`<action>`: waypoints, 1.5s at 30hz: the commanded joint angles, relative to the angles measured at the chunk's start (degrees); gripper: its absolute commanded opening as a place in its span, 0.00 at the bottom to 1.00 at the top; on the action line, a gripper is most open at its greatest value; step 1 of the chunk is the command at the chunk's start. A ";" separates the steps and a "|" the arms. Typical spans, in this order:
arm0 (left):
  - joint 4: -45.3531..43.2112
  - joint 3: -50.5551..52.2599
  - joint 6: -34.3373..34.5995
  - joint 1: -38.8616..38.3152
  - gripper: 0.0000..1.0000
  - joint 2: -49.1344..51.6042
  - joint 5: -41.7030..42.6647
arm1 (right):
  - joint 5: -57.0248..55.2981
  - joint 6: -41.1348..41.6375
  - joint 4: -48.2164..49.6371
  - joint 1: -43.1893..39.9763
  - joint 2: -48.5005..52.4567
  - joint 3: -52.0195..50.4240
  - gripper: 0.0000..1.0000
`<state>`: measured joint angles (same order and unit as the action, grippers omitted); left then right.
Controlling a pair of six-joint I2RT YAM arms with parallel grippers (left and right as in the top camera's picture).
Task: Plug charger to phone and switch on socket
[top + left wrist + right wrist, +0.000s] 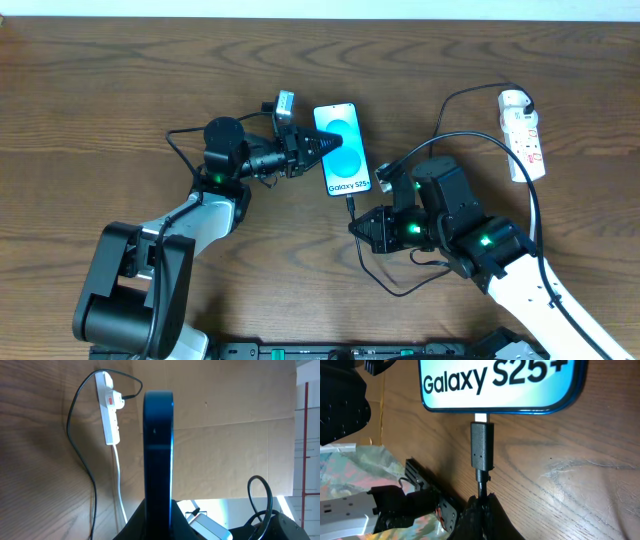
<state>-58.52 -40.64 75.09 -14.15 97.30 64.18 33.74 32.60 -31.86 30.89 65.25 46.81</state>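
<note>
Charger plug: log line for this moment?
step: insert charger | left tool: grips phone | right tool: grips charger cable | charger tip: at phone port, metal showing | socket: switch unreadable

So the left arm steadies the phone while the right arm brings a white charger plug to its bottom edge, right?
Nearly. The charger is black, not white; the right wrist view shows it, held by the right gripper at the bottom edge of the phone. The left gripper does steady the phone.
</note>
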 commanded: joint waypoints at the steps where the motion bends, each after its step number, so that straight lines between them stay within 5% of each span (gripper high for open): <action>1: -0.72 -1.60 -1.79 -0.07 0.08 -0.63 0.76 | 1.14 -0.96 -0.02 0.35 0.00 -0.37 0.01; 33: 5.11 -1.60 -6.25 -0.07 0.08 -0.63 0.76 | 0.24 -0.98 -1.20 0.35 0.00 -0.37 0.01; 45: 5.07 -1.60 0.24 -0.07 0.07 -0.63 0.68 | -0.15 -0.94 -2.27 0.35 0.00 -0.37 0.01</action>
<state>-52.88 -40.64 72.66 -14.15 97.30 64.16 33.63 32.42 -33.80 30.96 65.25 46.81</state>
